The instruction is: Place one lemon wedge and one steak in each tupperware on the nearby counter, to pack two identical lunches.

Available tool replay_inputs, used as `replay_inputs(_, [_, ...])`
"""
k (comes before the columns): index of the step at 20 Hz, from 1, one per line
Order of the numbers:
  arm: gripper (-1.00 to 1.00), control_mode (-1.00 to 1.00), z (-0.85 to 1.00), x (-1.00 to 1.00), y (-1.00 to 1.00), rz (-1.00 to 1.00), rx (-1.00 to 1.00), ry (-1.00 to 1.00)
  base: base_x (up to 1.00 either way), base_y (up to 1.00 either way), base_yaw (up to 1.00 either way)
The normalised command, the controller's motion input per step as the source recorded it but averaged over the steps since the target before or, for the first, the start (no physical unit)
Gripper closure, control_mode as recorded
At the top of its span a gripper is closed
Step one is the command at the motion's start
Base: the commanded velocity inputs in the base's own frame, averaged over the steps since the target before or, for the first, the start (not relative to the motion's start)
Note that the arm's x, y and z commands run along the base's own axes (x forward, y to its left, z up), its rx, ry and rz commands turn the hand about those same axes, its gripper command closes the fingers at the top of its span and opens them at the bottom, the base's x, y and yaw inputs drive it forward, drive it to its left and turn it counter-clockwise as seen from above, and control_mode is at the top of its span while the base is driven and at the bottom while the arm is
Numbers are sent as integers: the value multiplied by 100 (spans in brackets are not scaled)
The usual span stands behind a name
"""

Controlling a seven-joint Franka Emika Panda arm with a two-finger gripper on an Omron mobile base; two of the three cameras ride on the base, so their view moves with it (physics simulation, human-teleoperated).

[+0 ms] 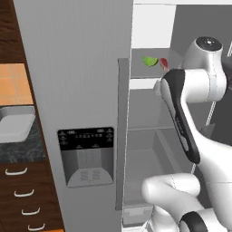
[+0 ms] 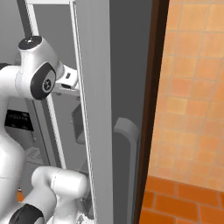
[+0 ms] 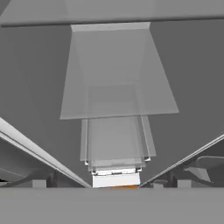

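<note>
A yellow-green lemon wedge (image 1: 149, 60) lies on an upper shelf of the open fridge, with a red steak (image 1: 164, 62) close on its right. My arm rises in front of that shelf, its elbow (image 1: 181, 113) to the right of the two. The white hand (image 2: 68, 79) reaches past the fridge door's edge, which hides the fingers. The hand view looks down the grey fridge shelves (image 3: 114, 94), and nothing is held in front of it. A light-grey tupperware (image 1: 16, 125) sits on the speckled counter (image 1: 22, 148) at the far left.
The shut fridge door with its dispenser panel (image 1: 86, 156) stands between the counter and the open compartment. The open door (image 2: 94, 109) stands upright close on the arm's right. Brown drawers with silver handles (image 1: 22, 195) sit under the counter. An orange tiled wall (image 2: 192, 96) is at the right.
</note>
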Motion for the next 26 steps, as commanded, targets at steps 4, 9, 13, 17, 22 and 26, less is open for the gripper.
replay_inputs(4, [-100,-100,44,16,-14,0,0,-10,0,0,0])
replay_inputs(9, [-100,-100,37,8,-10,0,0,-11,0,0,0])
replay_inputs(13, [-100,-100,9,39,-8,0,0,-3,0,0,0])
replay_inputs(17, [-100,-100,0,55,-24,0,0,0,0,0,0])
replay_inputs(22, [-100,-100,0,60,-29,0,0,0,0,0,0])
replay_inputs(26, [-100,-100,0,65,-29,0,0,0,0,0,0])
